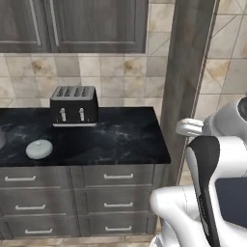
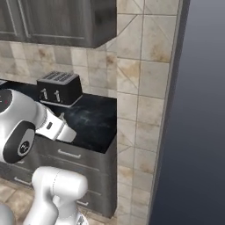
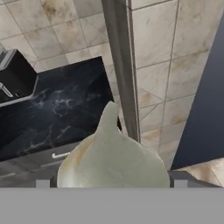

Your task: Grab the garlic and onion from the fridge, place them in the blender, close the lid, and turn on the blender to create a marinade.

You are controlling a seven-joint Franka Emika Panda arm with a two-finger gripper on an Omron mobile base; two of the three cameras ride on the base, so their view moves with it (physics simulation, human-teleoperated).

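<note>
A pale, cream-white bulb with a pointed tip and a tan flush, garlic point(image 3: 113, 162) by its look, sits close in front of the hand camera. My gripper point(image 3: 111, 184) has a finger on each side of it, shut on its wide body. The round grey-green lid point(image 1: 39, 148) lies on the black counter point(image 1: 120, 140), left of centre and near the front edge. A plain dark blue-grey background fills the right side beyond a tiled wall strip. A pale sliver at the counter's left edge point(image 1: 1, 140) could be the blender; I cannot tell. The onion is out of view.
A black two-lever toaster point(image 1: 74, 104) stands at the back of the counter against the tiled wall. Grey upper cabinets point(image 1: 72, 24) hang above and drawers point(image 1: 118, 176) sit below. A tall grey panel point(image 1: 188, 72) ends the counter on the right.
</note>
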